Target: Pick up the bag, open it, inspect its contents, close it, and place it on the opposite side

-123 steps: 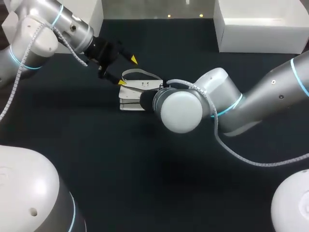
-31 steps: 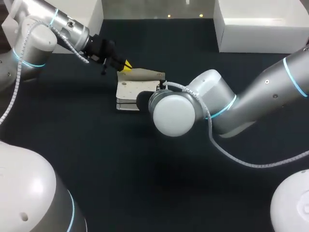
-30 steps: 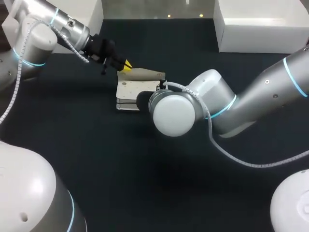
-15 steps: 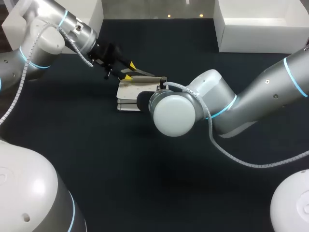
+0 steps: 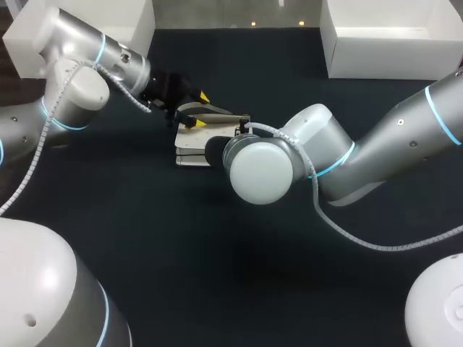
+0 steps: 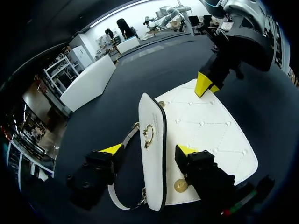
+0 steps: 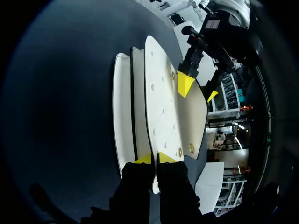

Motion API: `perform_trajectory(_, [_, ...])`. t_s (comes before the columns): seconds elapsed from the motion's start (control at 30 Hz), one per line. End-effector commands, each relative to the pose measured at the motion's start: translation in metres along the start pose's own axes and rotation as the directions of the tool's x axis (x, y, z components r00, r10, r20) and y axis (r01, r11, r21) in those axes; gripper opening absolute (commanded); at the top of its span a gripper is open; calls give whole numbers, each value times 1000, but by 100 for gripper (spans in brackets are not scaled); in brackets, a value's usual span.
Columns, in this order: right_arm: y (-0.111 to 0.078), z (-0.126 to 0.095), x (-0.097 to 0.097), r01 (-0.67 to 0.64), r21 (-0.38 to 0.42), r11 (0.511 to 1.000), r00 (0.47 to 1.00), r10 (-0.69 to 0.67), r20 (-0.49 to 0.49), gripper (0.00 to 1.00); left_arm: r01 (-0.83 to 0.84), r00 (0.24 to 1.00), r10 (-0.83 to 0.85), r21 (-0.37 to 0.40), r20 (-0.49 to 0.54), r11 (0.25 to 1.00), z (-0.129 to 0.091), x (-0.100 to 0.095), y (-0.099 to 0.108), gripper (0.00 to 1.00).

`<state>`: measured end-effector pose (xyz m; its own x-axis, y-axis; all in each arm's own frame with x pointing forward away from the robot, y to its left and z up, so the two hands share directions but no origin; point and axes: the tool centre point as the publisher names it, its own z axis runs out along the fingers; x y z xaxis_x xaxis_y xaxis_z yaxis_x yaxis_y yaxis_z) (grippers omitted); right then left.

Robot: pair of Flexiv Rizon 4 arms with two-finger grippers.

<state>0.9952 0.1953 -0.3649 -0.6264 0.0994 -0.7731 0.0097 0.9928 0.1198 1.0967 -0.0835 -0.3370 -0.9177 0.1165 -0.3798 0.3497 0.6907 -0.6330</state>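
The bag (image 6: 205, 126) looks like smooth white quilted leather with a soft sheen, edged in black. Its clasp (image 6: 148, 135) and round snap (image 6: 181, 185) are shiny gold-coloured metal. The table (image 5: 217, 253) is dark and matt; the left arm (image 5: 79, 79) and right arm (image 5: 391, 144), 2 silvery shells, look smooth and glossy.

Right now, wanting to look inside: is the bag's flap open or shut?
Open: the flap stands on edge, raised clear of the bag front.

Dark table (image 5: 181, 253), white boxes (image 5: 391, 40) at rear
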Motion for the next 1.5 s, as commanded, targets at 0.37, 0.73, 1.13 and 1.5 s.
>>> perform_trajectory(0.37, [0,0,2,-1,-1,1000,1000,1,6,0,27,999,-27,-1,-37,1000,23,-21,15,58])
perform_trajectory(0.73, [0,0,2,-1,-1,1000,1000,1,6,0,72,996,-74,-29,-49,997,27,-24,21,20])
perform_trajectory(1.13, [0,-1,1,-1,-3,1000,1000,1,0,0,89,994,-89,-2,-55,996,22,-29,23,0])
perform_trajectory(1.5, [0,-26,-14,-13,-4,1000,999,13,-40,100,105,988,-94,87,-126,991,6,-44,12,0])
